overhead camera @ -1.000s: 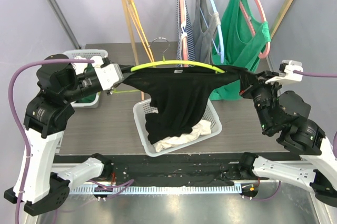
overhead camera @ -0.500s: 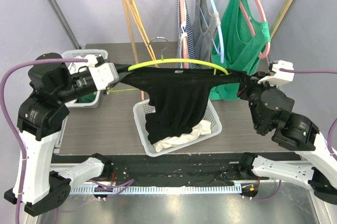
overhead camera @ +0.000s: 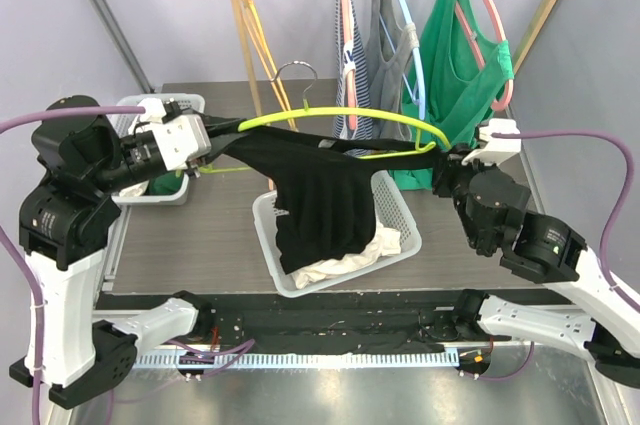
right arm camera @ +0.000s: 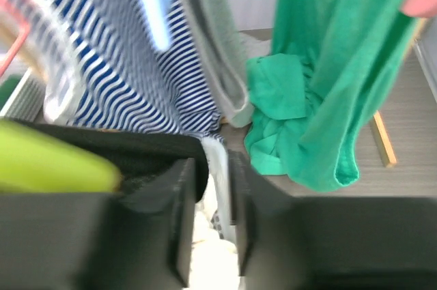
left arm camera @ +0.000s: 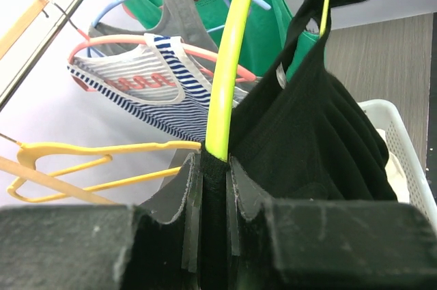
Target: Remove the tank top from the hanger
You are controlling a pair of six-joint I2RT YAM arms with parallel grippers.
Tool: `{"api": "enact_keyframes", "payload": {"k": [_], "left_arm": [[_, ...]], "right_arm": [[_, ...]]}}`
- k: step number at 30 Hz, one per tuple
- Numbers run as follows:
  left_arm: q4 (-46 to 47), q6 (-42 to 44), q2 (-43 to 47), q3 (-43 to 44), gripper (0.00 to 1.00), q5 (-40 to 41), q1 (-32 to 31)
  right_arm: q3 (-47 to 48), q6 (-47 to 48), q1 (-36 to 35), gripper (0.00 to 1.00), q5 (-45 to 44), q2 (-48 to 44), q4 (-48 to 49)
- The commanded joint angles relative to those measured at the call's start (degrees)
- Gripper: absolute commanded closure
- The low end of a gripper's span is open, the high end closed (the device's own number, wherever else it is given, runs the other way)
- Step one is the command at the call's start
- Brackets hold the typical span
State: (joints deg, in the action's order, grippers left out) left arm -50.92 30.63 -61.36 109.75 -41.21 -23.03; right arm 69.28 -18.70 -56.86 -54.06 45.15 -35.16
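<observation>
Top external view, quick question: where was the tank top [overhead camera: 325, 195], and what were the claws up to?

Reply: It hung stretched between the two arms, right over the white basket [overhead camera: 405, 235], and its lower part drooped into it. It was on the hanger [overhead camera: 340, 117], whose lime arc showed above the black cloth. The left gripper [overhead camera: 213, 135] was clamped tight on the hanger's left end with some cloth squeezed in too, dead obvious from the left wrist cam. The right gripper [overhead camera: 447, 158] was opening, letting go of the top's right edge. In its own cam the fingers [right arm camera: 181, 208] sat nearly pressed together with the cloth at their tips. On the far side stood the rack [overhead camera: 240, 5] with a green top [overhead camera: 460, 55].
</observation>
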Motion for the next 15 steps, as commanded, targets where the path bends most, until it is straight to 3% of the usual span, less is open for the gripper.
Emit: {"api": "enact_keyframes", "payload": {"k": [1, 3, 7, 10, 15], "left_arm": [[7.5, 0.0, 0.5, -4.0, 1.00, -0.6, 0.5], [10.6, -0.9, -0.1, -6.1, 1.00, -0.8, 0.5], [16.4, -4.2, -4.3, -6.7, 1.00, -1.9, 0.2], [18.9, -4.7, -7.7, -2.7, 1.00, -1.3, -1.1], [19.5, -4.4, -15.6, 7.7, 1.00, -0.6, -4.0]], "right_arm": [[1.2, 6.6, 0.8, 0.58, 12.5, -5.1, 2.6], [4.4, 7.7, 0.8, 0.45, 17.3, -6.1, 0.0], [8.2, 7.6, 0.8, 0.38, 20.4, -7.8, -4.5], [8.2, 7.8, 0.8, 0.37, 20.9, -8.1, -4.8], [11.8, 9.2, 0.9, 0.23, 25.0, -5.8, -8.0]]}}
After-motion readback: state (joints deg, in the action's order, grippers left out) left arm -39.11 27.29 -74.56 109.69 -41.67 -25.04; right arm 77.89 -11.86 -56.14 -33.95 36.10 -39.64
